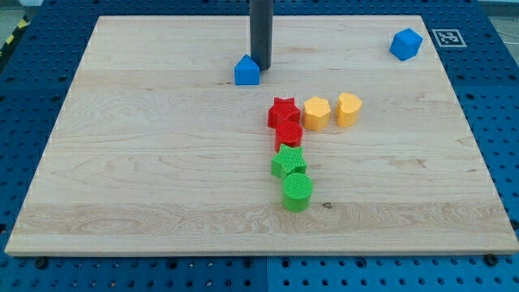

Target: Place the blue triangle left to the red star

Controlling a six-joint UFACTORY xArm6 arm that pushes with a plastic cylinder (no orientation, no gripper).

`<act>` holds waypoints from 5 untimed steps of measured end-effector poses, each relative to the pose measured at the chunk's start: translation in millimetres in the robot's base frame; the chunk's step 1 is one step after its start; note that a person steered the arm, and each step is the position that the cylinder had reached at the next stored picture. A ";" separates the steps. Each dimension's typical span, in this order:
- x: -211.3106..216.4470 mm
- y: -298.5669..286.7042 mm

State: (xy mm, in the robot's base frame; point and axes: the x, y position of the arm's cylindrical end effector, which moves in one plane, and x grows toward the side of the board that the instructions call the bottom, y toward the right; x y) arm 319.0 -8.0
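Note:
The blue triangle [246, 71] sits near the view's top, left of centre, on the wooden board [146, 162]. My tip [261, 66] stands right against its right side, touching or nearly touching it. The red star [283, 112] lies lower and to the right, near the board's centre. It is well apart from the blue triangle.
A red round block [289, 135] touches the red star from below. Under it are a green star [288, 161] and a green cylinder [297, 191]. Right of the red star are a yellow hexagon [316, 113] and a yellow heart [348, 109]. A blue cube [405, 44] sits top right.

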 end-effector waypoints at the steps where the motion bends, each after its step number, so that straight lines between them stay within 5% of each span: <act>1: 0.0 -13.3; 5: 38.5 -59.1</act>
State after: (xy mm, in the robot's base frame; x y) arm 357.5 -67.1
